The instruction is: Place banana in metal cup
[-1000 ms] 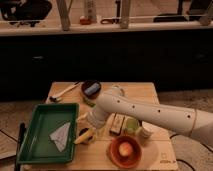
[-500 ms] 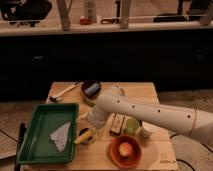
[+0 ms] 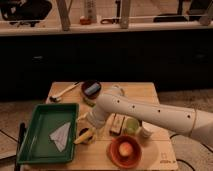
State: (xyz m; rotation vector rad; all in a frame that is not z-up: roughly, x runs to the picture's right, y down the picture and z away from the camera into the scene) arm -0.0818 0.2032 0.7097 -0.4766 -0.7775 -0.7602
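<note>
The banana lies across a small dark round dish just right of the green tray, yellow with dark ends. My white arm reaches in from the right across the table. My gripper is at its left end, just above and behind the banana. A pale rounded rim shows behind the arm; I cannot tell whether it is the metal cup.
A green tray with a white folded napkin stands at the front left. A dark bowl and a white-handled utensil lie at the back. An orange bowl, a green object, a white cup and a brown packet sit under the arm.
</note>
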